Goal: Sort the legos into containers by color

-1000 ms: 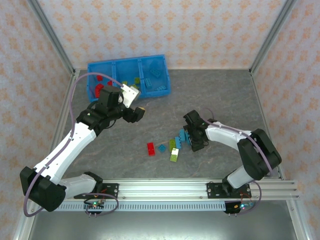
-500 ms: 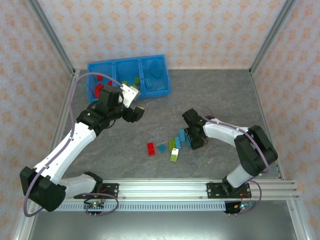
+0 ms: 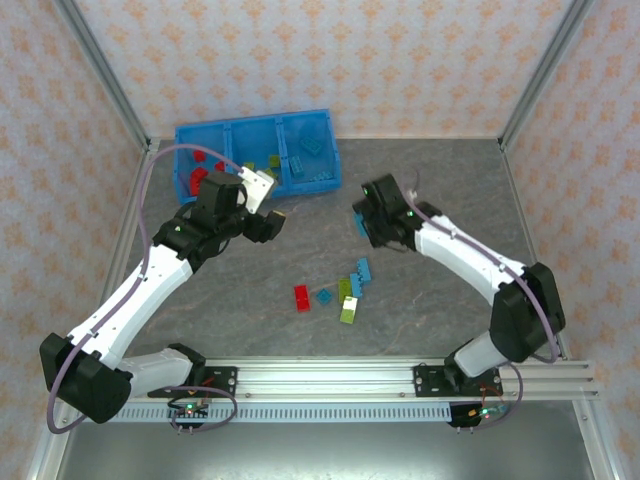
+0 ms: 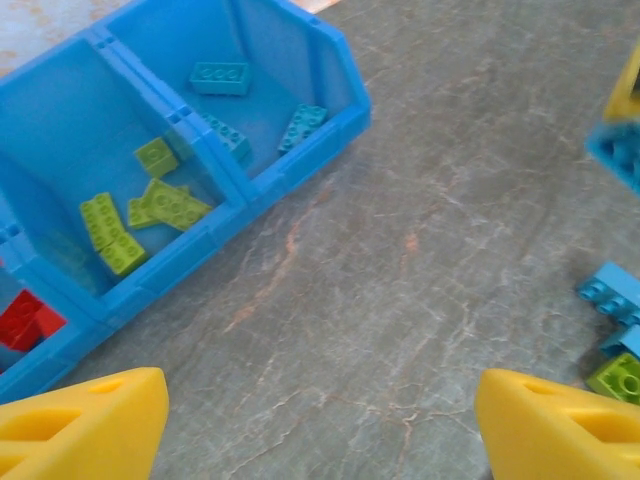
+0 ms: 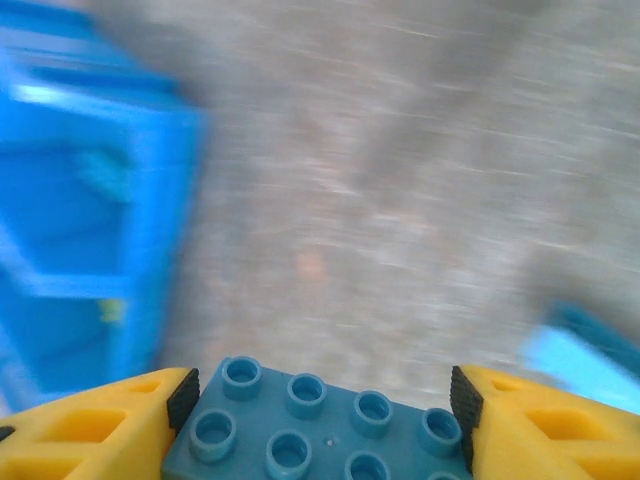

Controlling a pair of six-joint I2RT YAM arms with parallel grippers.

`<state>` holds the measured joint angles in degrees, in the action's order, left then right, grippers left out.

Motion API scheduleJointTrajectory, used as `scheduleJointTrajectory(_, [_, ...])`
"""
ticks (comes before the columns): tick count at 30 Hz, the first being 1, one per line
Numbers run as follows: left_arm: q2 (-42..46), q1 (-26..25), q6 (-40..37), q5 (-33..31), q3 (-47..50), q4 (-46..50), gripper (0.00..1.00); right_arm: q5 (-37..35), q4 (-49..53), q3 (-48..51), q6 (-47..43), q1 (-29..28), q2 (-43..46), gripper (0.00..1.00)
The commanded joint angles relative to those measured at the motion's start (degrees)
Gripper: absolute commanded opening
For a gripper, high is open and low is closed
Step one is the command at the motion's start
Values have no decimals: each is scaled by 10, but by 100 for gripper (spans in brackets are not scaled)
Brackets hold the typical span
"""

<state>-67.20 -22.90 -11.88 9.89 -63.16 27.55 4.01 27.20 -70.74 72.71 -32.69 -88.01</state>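
The right gripper (image 5: 320, 440) is shut on a light blue brick (image 5: 320, 430), studs up, held above the table right of the tray; from above, the right gripper (image 3: 361, 222) hangs mid-table. The left gripper (image 4: 320, 430) is open over bare table, and the top view puts the left gripper (image 3: 276, 222) just in front of the blue tray (image 3: 250, 122). The tray's compartments hold red bricks (image 3: 203, 172), lime green bricks (image 4: 150, 205) and light blue bricks (image 4: 220, 78). Loose on the table are a red brick (image 3: 301, 298), a small blue brick (image 3: 324, 296), green bricks (image 3: 348, 312) and a blue brick (image 3: 360, 274).
Patterned walls and metal posts enclose the grey table (image 3: 440, 190). A metal rail (image 3: 320, 375) with both arm bases runs along the near edge. The left wrist view shows the tray's corner (image 4: 350, 100) and loose blue bricks (image 4: 610, 290) at the right edge.
The right gripper closed on a blue brick from the loose pile, lifted it and swung up and left toward the tray. The left arm barely moved.
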Motion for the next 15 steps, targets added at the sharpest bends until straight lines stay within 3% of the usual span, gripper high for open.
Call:
scheduleJointTrajectory(1, [24,-1,15,-65,13,-27,81,-39,-18,-114,-95,3,-91,65])
scheduleJointTrajectory(5, [42,-1,18,-87,31,-44,81,-36,-18,-287,-140,17,-230,65])
scheduleJointTrajectory(11, [41,-1,15,-102,35,-47,81,-12,69,-636,-186,26,-478,66])
scheduleJointTrajectory(15, [42,-1,16,-104,37,-50,81,19,117,-825,-183,28,-595,79])
